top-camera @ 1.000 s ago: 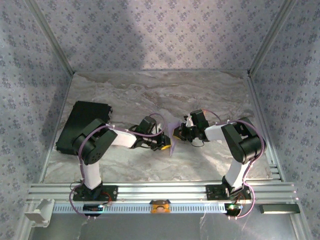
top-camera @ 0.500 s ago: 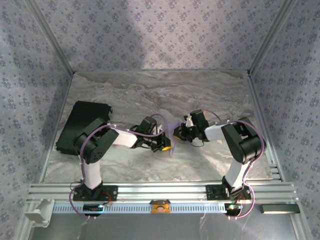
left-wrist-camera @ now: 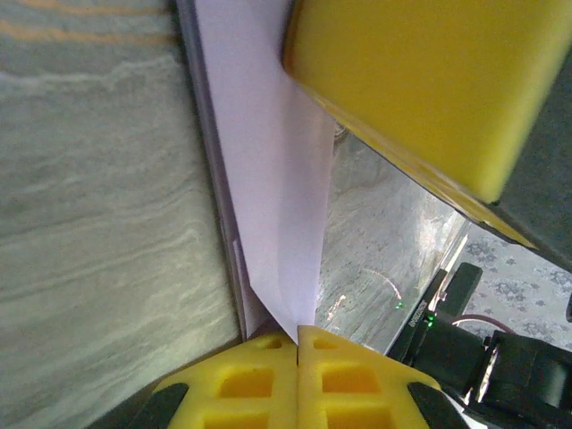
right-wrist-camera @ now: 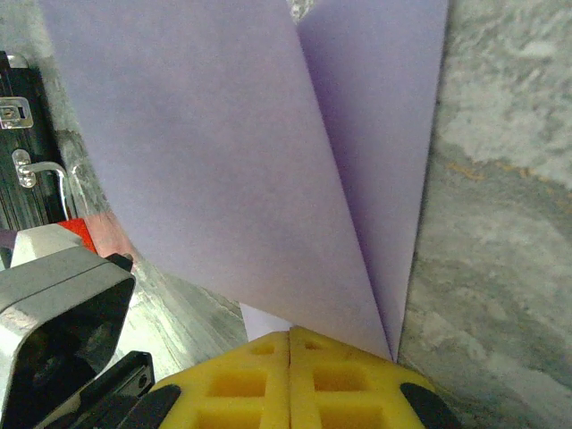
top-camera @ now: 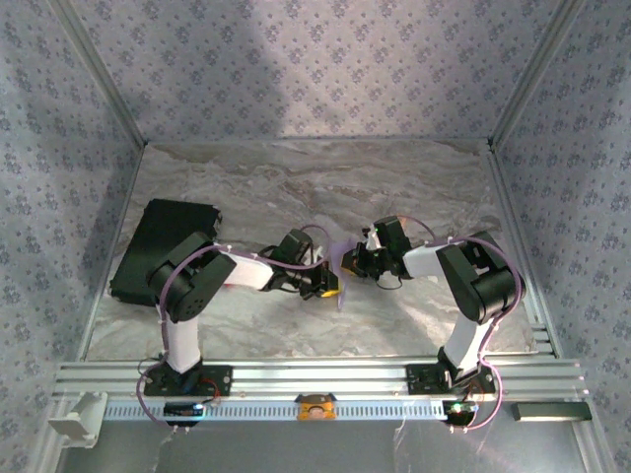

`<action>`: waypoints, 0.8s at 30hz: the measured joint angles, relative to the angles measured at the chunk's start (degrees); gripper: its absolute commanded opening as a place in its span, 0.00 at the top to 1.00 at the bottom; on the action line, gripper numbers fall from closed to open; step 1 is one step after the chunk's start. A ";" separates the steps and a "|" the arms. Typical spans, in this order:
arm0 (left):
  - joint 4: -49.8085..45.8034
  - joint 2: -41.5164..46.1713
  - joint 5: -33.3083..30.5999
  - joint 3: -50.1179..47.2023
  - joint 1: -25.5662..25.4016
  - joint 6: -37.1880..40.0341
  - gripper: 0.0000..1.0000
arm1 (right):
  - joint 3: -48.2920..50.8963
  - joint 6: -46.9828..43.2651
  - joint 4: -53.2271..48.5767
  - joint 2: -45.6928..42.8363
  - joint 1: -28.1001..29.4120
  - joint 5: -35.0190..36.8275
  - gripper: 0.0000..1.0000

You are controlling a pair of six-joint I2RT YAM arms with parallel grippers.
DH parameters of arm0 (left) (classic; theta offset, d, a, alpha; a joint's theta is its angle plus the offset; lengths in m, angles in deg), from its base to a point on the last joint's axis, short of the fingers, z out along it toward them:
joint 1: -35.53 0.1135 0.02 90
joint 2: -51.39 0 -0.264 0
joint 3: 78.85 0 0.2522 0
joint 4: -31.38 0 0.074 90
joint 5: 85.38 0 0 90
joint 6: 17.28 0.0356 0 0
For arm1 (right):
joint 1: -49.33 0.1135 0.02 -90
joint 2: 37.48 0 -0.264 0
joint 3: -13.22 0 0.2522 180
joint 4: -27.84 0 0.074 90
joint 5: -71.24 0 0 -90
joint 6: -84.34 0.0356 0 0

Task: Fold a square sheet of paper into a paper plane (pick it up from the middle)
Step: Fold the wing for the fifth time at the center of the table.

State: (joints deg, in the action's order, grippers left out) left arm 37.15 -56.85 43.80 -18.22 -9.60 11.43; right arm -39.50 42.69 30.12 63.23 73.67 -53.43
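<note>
Both arms bend inward from their bases at the near rail, the left base at 7 o'clock and the right at 5 o'clock in the overhead view; each elbow is raised and each forearm reaches level toward the middle of the marbled surface (top-camera: 414, 187), so the wrists nearly meet nose to nose just below centre. The left end effector (top-camera: 329, 287) points toward 3 o'clock; the right end effector (top-camera: 348, 262) points toward 9 o'clock, just beside it. Between them stands the folded lavender paper sheet (top-camera: 341, 296), held on edge above the surface near its centre. At the left wrist, the yellow pads (left-wrist-camera: 259, 380) are pressed flush, pinching the sheet's pointed corner (left-wrist-camera: 268, 179) at their seam; a yellow finger of the other arm (left-wrist-camera: 420, 80) looms at 1 o'clock. At the right wrist, the pads (right-wrist-camera: 241, 384) are likewise closed tight on the creased sheet (right-wrist-camera: 223, 161), which fans up toward 12 o'clock in two layers. A black rectangular case (top-camera: 148, 236) lies at 9 o'clock, well apart.
</note>
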 measured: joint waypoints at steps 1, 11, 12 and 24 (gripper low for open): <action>-0.37 -0.07 -0.02 0.26 -0.07 0.31 0.96 | 0.00 0.00 0.00 -0.02 0.02 0.11 0.92; -3.78 -0.42 -1.14 1.77 -0.74 3.32 0.95 | 0.00 0.00 -0.24 -0.22 0.31 0.87 0.93; -3.91 -0.42 -1.14 1.84 -0.74 3.43 0.94 | 0.00 0.00 -0.26 -0.22 0.31 0.87 0.93; -3.98 0.33 -2.12 1.79 -1.53 3.63 0.83 | -0.35 0.02 -1.27 -0.44 0.57 1.75 0.94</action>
State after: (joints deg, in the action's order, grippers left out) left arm 33.17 -56.52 41.68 -16.42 -11.13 15.05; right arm -39.85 42.72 28.85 62.79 74.24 -51.69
